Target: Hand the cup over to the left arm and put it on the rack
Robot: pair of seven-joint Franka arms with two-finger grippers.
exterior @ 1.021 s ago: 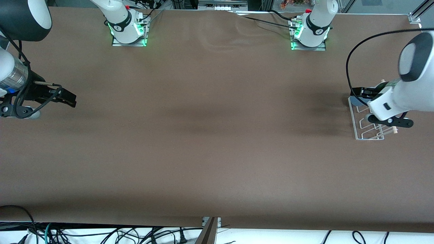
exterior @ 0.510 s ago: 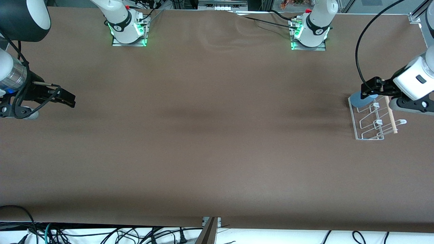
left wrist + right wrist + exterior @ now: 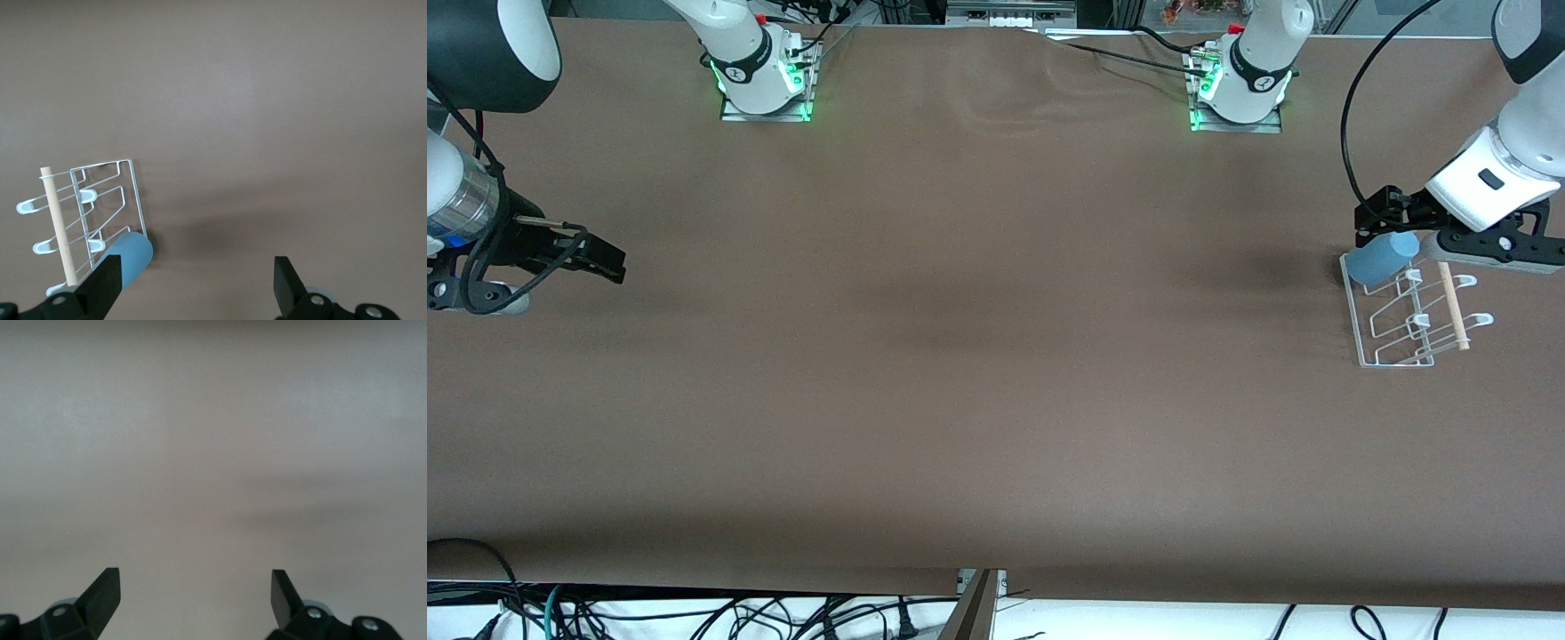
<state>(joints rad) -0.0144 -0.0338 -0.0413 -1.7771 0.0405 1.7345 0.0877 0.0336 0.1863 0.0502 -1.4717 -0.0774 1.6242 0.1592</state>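
Note:
The light-blue cup (image 3: 1381, 258) lies tilted on a prong at the corner of the white wire rack (image 3: 1359, 329) farthest from the front camera, at the left arm's end of the table. It also shows in the left wrist view (image 3: 132, 257) on the rack (image 3: 130, 183). My left gripper (image 3: 1376, 220) is open and empty, well above the cup and apart from it; in its wrist view (image 3: 197, 283) one finger stands beside the cup. My right gripper (image 3: 609, 261) is open and empty and waits at the right arm's end; its wrist view (image 3: 195, 593) shows only bare table.
The rack's wooden dowel (image 3: 1451, 308) lies across the prongs. The brown table cover (image 3: 978, 356) spreads between the arms. The two arm bases (image 3: 763, 76) stand along the edge farthest from the front camera. Cables hang below the nearest edge.
My left gripper has let go of the cup and drawn up and away from the rack. The cup stays on the rack prong. The right arm has not moved.

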